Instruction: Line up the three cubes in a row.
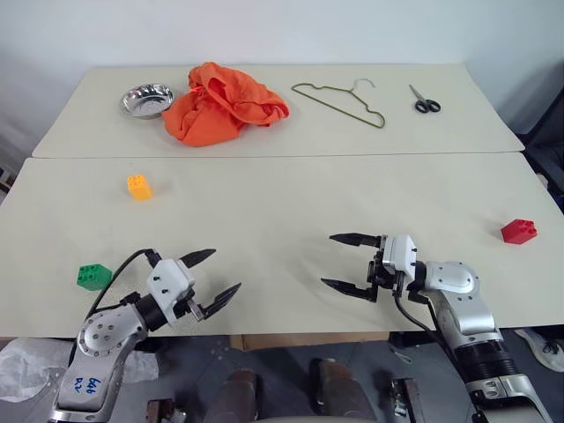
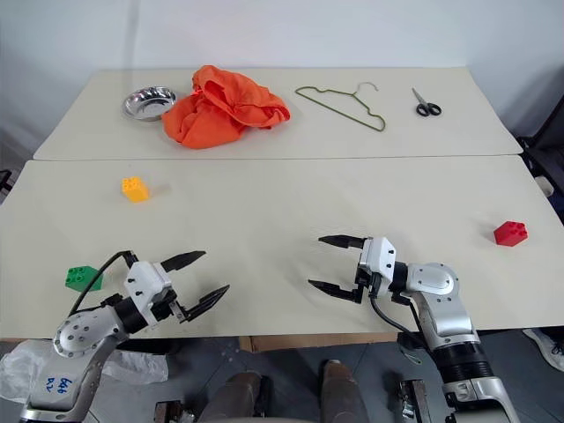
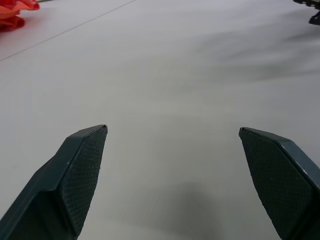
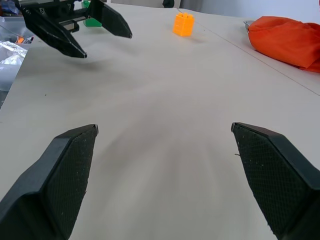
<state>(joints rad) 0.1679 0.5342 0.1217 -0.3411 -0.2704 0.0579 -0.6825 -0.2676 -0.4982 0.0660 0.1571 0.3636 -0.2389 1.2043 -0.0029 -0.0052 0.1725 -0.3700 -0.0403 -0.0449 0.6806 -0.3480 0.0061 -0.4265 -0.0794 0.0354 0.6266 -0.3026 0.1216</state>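
Both tools, left tool (image 1: 211,275) and right tool (image 1: 342,261), hover wide apart and empty over the counter (image 1: 282,203). Green cube (image 1: 92,276) sits beside the left tool, yellow-orange cube (image 1: 139,187) farther back, red cube (image 1: 519,231) far right.

Looks like robot test lab, not home. Two plain beige tables (image 1: 291,189) butted together against bare white wall (image 1: 264,31). Staged props well beyond fingers: steel bowl (image 1: 147,100), orange cloth (image 1: 222,103), wire hanger (image 1: 341,102), scissors (image 1: 425,101). Office chair base (image 1: 548,141) at right edge.
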